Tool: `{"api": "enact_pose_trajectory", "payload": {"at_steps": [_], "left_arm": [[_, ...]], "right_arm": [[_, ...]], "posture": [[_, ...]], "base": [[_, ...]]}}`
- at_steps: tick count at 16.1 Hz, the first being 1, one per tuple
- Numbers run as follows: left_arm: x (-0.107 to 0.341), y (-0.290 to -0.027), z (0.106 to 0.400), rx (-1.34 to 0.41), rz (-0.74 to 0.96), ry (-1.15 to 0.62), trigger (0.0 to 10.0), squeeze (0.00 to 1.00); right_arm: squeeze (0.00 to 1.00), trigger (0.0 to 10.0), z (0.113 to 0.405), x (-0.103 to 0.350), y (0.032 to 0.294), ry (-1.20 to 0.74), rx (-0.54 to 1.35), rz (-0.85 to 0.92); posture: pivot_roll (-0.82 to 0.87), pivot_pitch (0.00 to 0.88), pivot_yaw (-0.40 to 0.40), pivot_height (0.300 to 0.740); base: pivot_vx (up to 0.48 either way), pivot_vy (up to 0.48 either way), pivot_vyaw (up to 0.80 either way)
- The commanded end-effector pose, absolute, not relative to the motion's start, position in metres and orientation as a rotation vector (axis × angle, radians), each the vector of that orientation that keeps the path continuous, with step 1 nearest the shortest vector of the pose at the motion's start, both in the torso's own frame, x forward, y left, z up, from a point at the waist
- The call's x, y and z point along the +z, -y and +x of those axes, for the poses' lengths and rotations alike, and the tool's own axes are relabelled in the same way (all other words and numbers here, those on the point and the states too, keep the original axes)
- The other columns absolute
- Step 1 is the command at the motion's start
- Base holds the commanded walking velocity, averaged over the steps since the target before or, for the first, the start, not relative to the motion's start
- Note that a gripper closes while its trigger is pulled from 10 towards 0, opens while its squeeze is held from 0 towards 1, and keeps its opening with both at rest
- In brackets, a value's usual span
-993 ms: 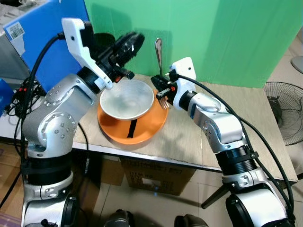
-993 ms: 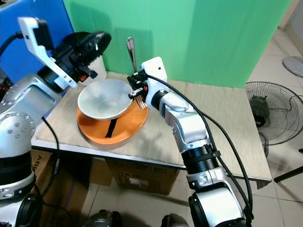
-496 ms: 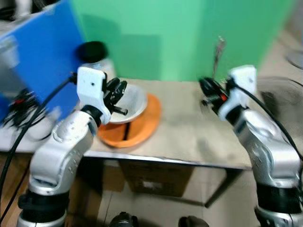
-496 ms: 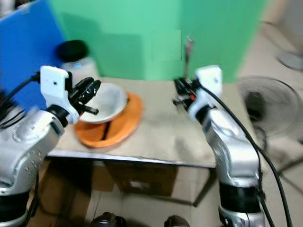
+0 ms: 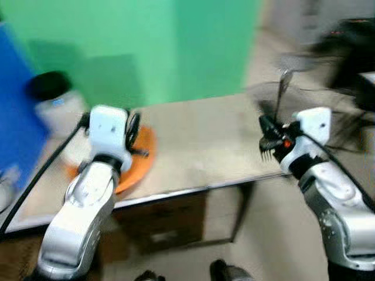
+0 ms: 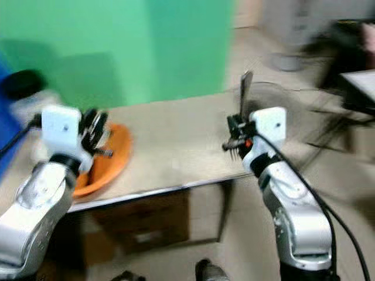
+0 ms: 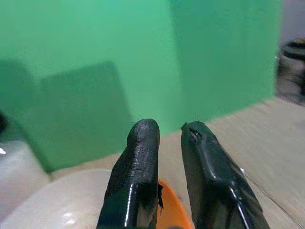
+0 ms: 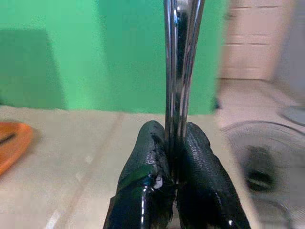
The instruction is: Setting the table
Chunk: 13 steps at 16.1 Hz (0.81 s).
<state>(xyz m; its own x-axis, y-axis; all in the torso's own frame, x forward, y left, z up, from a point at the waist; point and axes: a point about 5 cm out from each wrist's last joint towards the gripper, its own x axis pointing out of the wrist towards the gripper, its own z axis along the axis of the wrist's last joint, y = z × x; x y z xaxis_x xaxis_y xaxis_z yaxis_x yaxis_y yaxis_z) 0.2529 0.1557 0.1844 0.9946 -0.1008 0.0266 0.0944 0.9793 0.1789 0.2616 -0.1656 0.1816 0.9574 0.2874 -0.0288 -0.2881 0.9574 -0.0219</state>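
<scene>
Green panels stand behind a beige tabletop (image 5: 199, 137), and the head views are blurred. A metal fork (image 5: 280, 93) is pinched between the two black fingers of the right hand (image 5: 268, 136), just inside the tabletop's right edge and above the tabletop. It stands nearly upright, handle up, tines (image 5: 267, 154) pointing down below the fingers. In the right wrist view the shiny handle (image 8: 180, 57) rises straight out of the closed fingertips (image 8: 151, 143), with the tabletop and a sliver of orange beyond.

Well apart, at the tabletop's left end, an orange plate (image 5: 140, 155) lies with a pale bowl (image 7: 62, 202) on it. The left hand (image 5: 132, 130) hangs over the plate's near side, holding nothing; its fingers (image 7: 138, 162) are narrowly parted, with a slim gap showing between them in the left wrist view.

Farther left, behind the plate, a clear jar with a black lid (image 5: 50, 93) stands near a blue panel (image 5: 14, 117). A cardboard box (image 5: 158, 225) sits beneath the tabletop. To the right, past the fork, a floor fan (image 8: 259, 162) rests on the floor.
</scene>
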Motion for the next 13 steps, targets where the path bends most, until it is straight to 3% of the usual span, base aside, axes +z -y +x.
{"api": "enact_pose_trajectory", "payload": {"at_steps": [1,5,13], "left_arm": [[0.186,-0.156,0.249,-0.077,0.184,0.053,10.0,0.0],[0.173,-0.17,0.235,0.049,0.176,0.002,10.0,0.0],[0.146,-0.165,0.215,0.095,0.091,-0.054,10.0,0.0]], "right_arm": [[0.0,10.0,0.26,0.183,0.165,-0.019,0.286,-0.037],[0.0,10.0,0.256,0.174,0.165,-0.066,0.267,0.0],[0.0,10.0,0.249,0.137,0.183,-0.207,0.122,-0.039]], "posture": [[-0.06,0.0,0.055,0.74],[-0.06,0.014,0.042,0.74],[-0.08,0.054,0.019,0.74]], "base": [[0.0,0.0,-0.8],[0.0,0.0,-0.8],[0.0,0.0,-0.8]]}}
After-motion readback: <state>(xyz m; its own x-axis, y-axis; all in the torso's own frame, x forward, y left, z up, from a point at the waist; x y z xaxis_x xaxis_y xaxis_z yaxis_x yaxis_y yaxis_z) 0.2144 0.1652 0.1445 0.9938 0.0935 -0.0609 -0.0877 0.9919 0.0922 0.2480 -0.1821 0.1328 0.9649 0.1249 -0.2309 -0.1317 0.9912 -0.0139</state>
